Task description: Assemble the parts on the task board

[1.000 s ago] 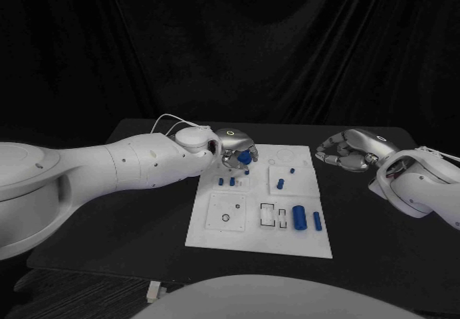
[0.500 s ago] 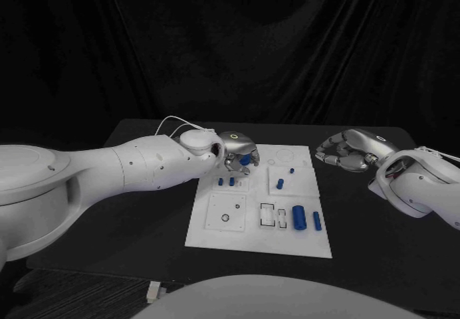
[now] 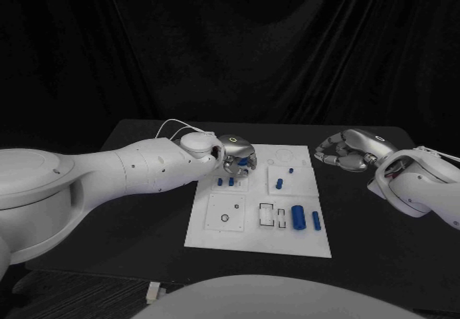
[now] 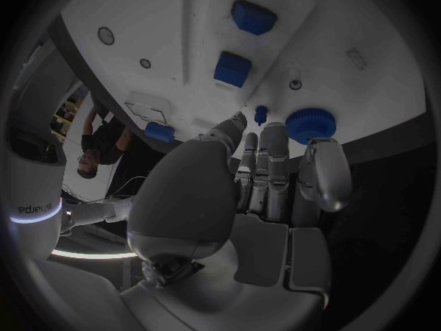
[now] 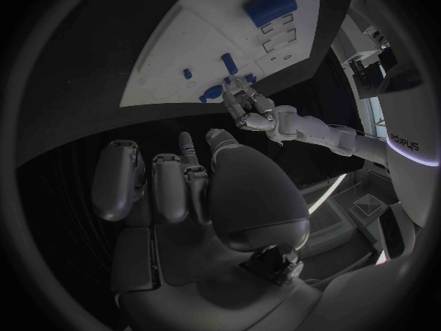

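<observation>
While my left hand (image 3: 236, 154) hangs over the far left corner of the task board (image 3: 230, 232), its fingers (image 4: 275, 162) are part open near a round blue part (image 4: 311, 125), with two small blue parts (image 3: 226, 181) standing just beneath it. My right hand (image 3: 347, 151) hovers over the tabletop (image 3: 383, 232) beside the board's far right corner, fingers curled in on nothing.

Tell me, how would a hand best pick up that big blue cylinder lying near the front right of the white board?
Probably from straight above, pinching the big blue cylinder across its round middle. It lies flat on the task board, long axis running front to back, so fingers would close on its left and right sides. A slimmer blue piece lies close on its right, leaving little room there.
</observation>
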{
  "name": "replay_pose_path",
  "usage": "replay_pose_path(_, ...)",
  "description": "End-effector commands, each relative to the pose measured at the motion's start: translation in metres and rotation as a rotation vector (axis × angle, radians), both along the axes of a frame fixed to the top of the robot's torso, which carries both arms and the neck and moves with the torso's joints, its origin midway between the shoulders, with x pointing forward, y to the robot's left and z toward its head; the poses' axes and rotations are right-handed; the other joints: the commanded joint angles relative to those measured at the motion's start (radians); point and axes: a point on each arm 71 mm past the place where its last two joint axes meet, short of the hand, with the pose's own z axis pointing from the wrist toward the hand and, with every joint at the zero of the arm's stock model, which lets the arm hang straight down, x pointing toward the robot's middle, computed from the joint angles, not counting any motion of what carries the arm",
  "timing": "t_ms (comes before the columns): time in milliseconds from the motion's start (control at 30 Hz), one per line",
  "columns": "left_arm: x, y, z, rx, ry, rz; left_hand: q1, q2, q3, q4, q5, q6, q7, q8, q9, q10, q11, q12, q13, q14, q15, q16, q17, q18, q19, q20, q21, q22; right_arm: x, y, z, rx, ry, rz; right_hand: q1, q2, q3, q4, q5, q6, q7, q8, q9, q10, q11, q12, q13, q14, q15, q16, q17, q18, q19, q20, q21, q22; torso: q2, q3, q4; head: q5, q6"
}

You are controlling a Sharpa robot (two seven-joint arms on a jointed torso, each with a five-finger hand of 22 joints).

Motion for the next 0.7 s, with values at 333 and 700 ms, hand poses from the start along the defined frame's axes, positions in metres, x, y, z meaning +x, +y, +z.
replay_pose_path(333,0.0019,0.0,-0.0053,0.031,0.027,0.017,-0.001,0.008,0.02,-0.003,0.025,0.006,0.003,-0.007,-0.013,-0.014,0.011,-0.033,-0.018,-0.012,0.003,0.005,-0.017,-0.005,-0.008,-0.003,-0.008,0.16,-0.001,-0.0012,-0.0015,-0.006,0.01,-0.007,0.006,0.003,0.003,0.001,0.004,0.004,0.0,-0.003,-0.001,0.072,0.004,-0.004,0.212,0.04,0.002,-0.003,0.001,0.015,-0.003,0.0,-0.003,0.157,0.0,0.0005,0.0008,-0.005,0.0)
replay_pose_path(700,0.0039,0.0029,-0.009,0.048,0.042,0.028,-0.009,0.01,0.036,-0.007,0.037,0.008,0.017,-0.01,-0.026,0.012,0.015,-0.049,-0.028,-0.016,0.005,0.013,-0.028,-0.004,-0.011,-0.002,-0.012,0.159,-0.0014,-0.0013,-0.0013,-0.005,0.009,-0.006,0.006,0.001,0.004,0.002,0.004,0.005,0.0,-0.003,-0.002,0.072,0.004,-0.004,0.213,0.04,0.002,-0.004,-0.002,0.015,-0.003,0.0,-0.004,0.157,0.0,0.0003,-0.0008,-0.004,0.0)
